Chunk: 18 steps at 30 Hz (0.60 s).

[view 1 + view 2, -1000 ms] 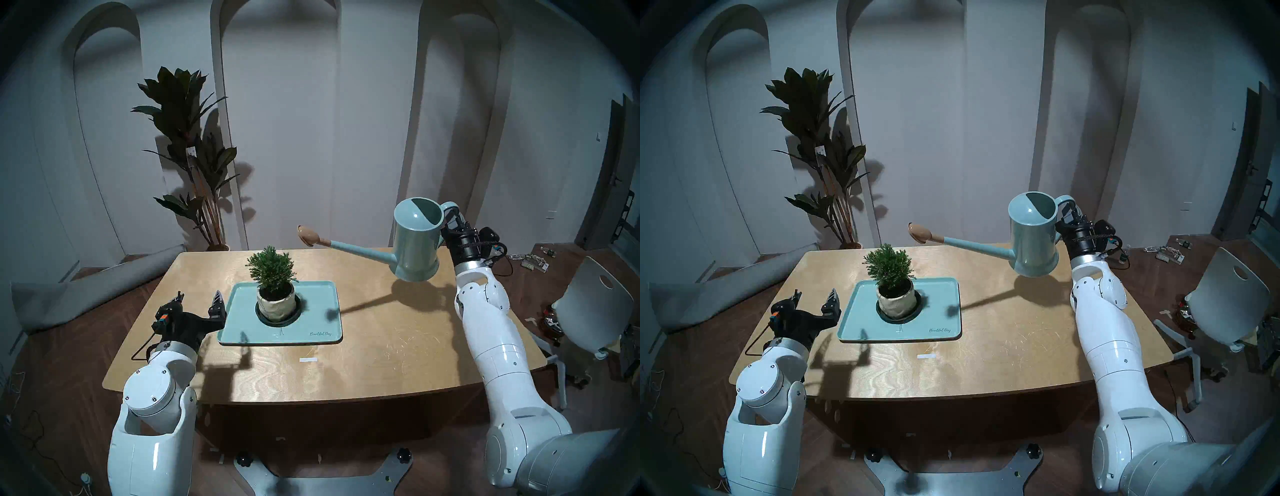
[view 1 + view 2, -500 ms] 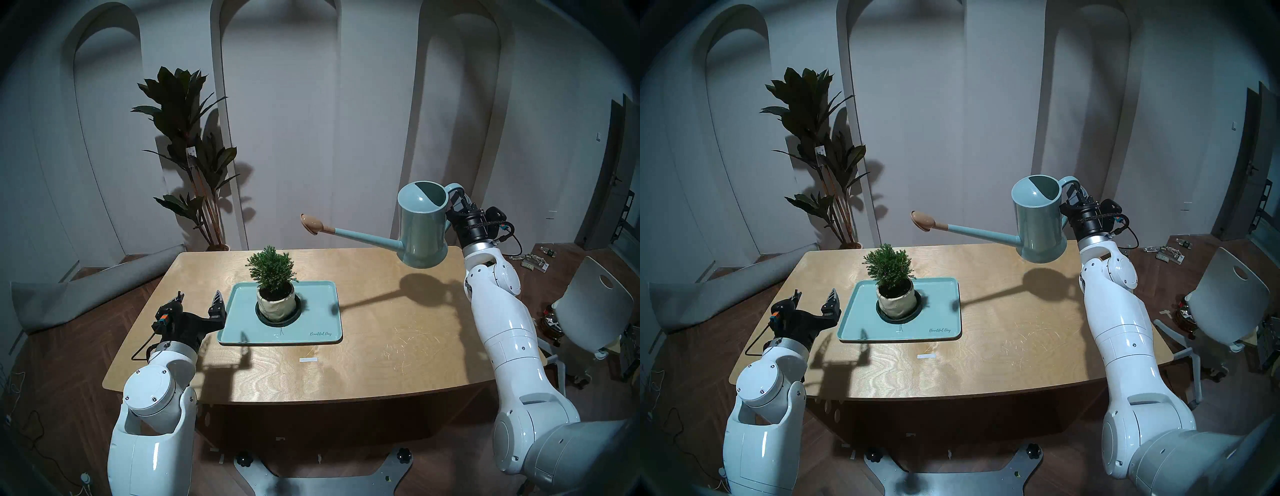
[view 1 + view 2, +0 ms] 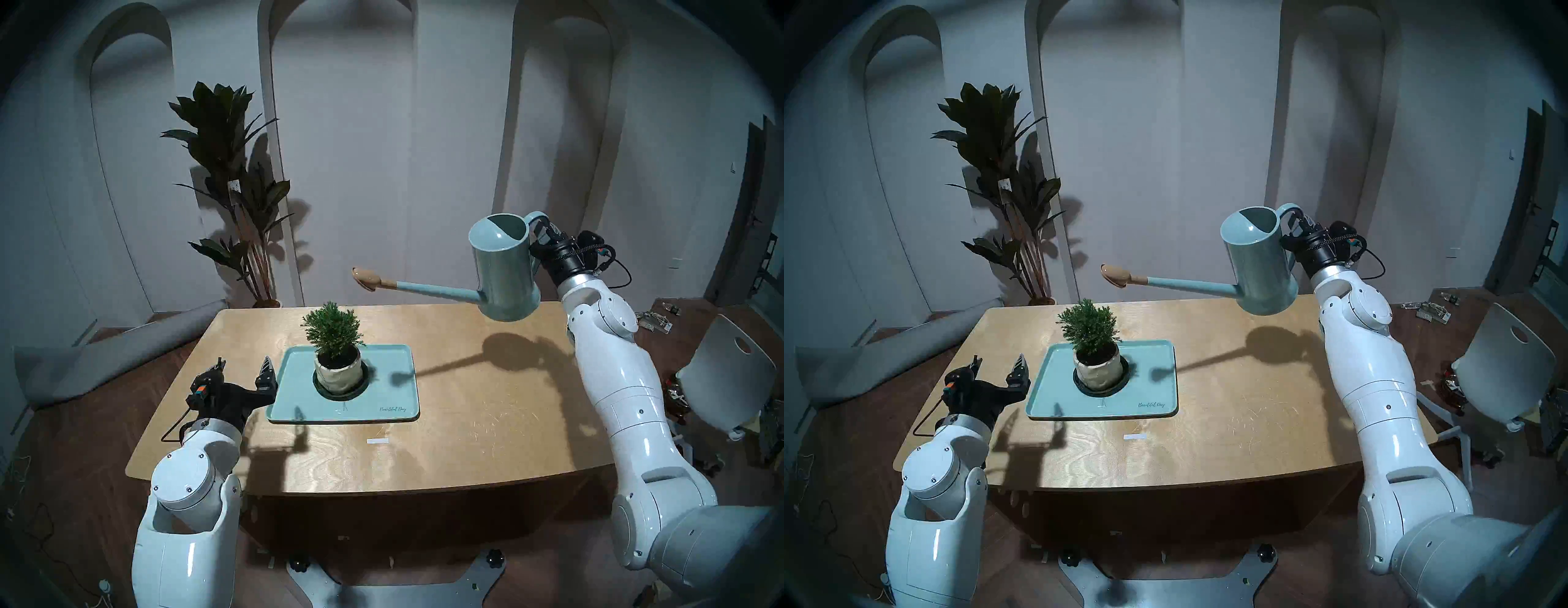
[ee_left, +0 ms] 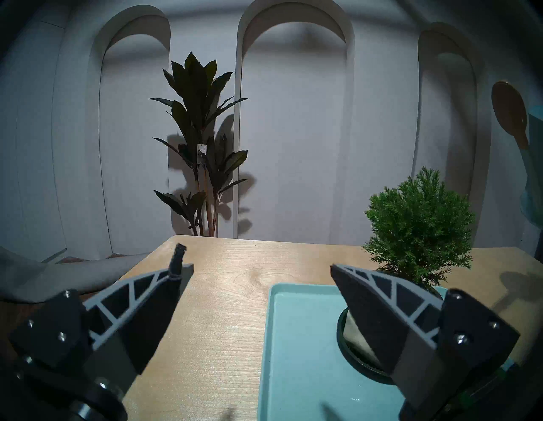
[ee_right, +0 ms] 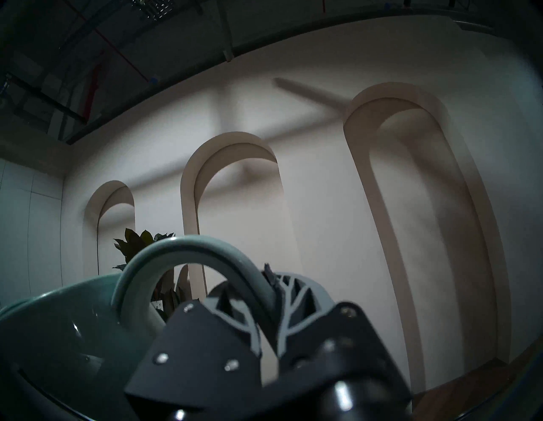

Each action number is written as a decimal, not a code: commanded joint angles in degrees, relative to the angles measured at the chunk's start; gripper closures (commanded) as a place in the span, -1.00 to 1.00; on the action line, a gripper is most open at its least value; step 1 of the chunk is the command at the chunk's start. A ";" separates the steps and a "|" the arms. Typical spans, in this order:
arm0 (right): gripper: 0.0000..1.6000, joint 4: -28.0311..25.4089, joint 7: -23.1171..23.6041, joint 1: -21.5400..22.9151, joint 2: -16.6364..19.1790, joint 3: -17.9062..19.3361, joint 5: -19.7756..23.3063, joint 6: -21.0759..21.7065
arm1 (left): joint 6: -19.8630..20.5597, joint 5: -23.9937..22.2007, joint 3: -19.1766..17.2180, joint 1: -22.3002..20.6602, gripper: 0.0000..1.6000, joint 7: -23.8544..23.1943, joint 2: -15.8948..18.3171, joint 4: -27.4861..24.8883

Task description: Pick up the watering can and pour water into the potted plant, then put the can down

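Note:
My right gripper (image 3: pixel 547 231) is shut on the loop handle (image 5: pixel 188 250) of the pale teal watering can (image 3: pixel 505 271) and holds it high over the table's far right. The can stands nearly upright, its long spout reaching left to the tan-brown rose head (image 3: pixel 368 278), which hangs above and right of the potted plant (image 3: pixel 333 335). That small conifer stands in a cream pot (image 3: pixel 338 373) on a black saucer on a teal tray (image 3: pixel 390 382). My left gripper (image 3: pixel 244 369) is open and empty, just left of the tray. The can also shows in the head stereo right view (image 3: pixel 1261 263).
A tall broad-leaved floor plant (image 3: pixel 231 170) stands behind the wooden table (image 3: pixel 466 424). A white chair (image 3: pixel 725 373) and floor clutter lie to the right. A rolled grey mat (image 3: pixel 106 352) lies on the floor at left. A small white label (image 3: pixel 377 441) lies on the table.
My right arm has lifted the can higher off the table and carried it left, bringing the rose head closer to the potted plant. The left arm has not moved.

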 commanded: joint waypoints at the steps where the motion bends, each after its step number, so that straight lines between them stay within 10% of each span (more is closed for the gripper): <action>1: 1.00 -5.66 -1.36 5.82 2.03 0.26 -1.38 1.07 | -0.29 -0.06 -0.11 -0.43 -1.00 0.02 0.03 -1.00; 18: 1.00 -8.59 -4.20 9.35 2.42 -2.34 -7.66 8.36 | -0.30 -0.06 -0.10 -0.45 -1.00 0.02 0.06 -0.96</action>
